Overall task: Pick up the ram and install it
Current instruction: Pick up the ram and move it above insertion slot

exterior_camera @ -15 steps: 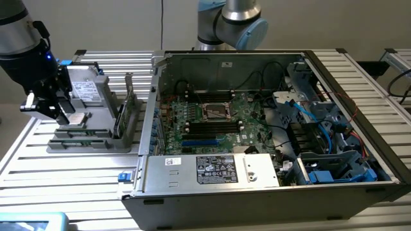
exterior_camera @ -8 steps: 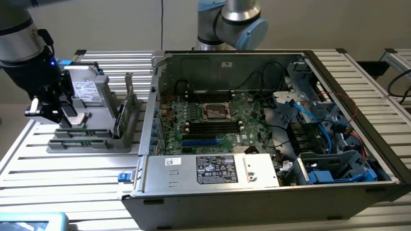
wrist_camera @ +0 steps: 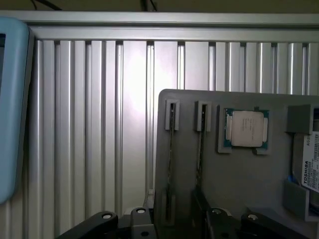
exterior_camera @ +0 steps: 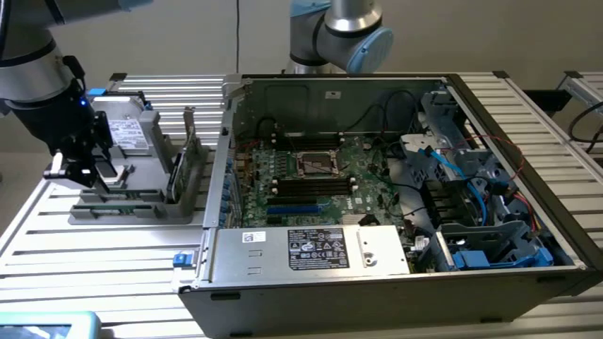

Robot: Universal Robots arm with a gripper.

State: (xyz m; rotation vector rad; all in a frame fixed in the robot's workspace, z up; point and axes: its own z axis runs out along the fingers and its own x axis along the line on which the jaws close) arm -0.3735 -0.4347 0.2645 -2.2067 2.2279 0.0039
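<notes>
The ram point(wrist_camera: 172, 149) stands on edge in a narrow slot of the grey holder point(wrist_camera: 244, 184), close to one edge of it. A second stick point(wrist_camera: 200, 149) stands in the next slot, just beside it and parallel.

My fingers point(wrist_camera: 104, 225) are apart and clamp nothing. Through the wrist camera, one dark finger shows to each side of the ram's line, with one end of the stick in the gap between them. I cannot tell whether they touch it. In the exterior view my gripper point(exterior_camera: 92, 176) hangs over the holder, pointing down.

Past the second stick, a square silver processor chip point(wrist_camera: 245, 128) lies flat in its own recess. Beyond that, a hard drive point(wrist_camera: 311, 172) with a white label also sits in the holder.

The holder rests on the slatted aluminium bench point(exterior_camera: 113, 261), just beside an open computer case point(exterior_camera: 311, 296) and on the exterior view's left of it. Inside the case lies a green motherboard point(exterior_camera: 363, 159), with long black slots point(exterior_camera: 311, 185) next to its central socket. A pale blue object point(wrist_camera: 12, 109) sits on the bench, well apart from the holder.
</notes>
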